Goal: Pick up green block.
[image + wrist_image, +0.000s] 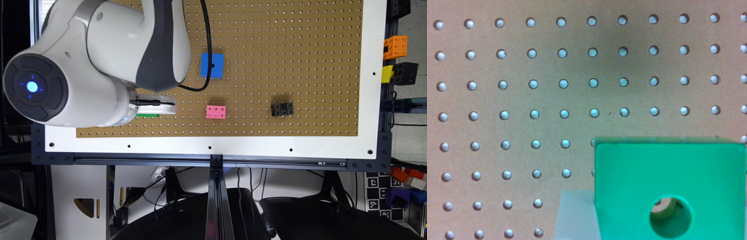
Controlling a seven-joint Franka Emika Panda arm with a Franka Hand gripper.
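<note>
The green block (667,190) shows close up in the wrist view, bright green with a round dark hole in its top face, held in my gripper above the brown pegboard (552,90). A pale grey shape lies against one side of it. In the exterior view only a thin strip of the green block (147,115) shows, near the board's front edge on the exterior view's left. My gripper (156,105) sits right over it and covers most of it.
A blue cube (212,65) stands further back on the pegboard (300,50). A pink studded brick (216,111) and a black brick (282,109) lie to the exterior view's right of my gripper. Orange, yellow and black blocks (398,60) sit off the board's right edge.
</note>
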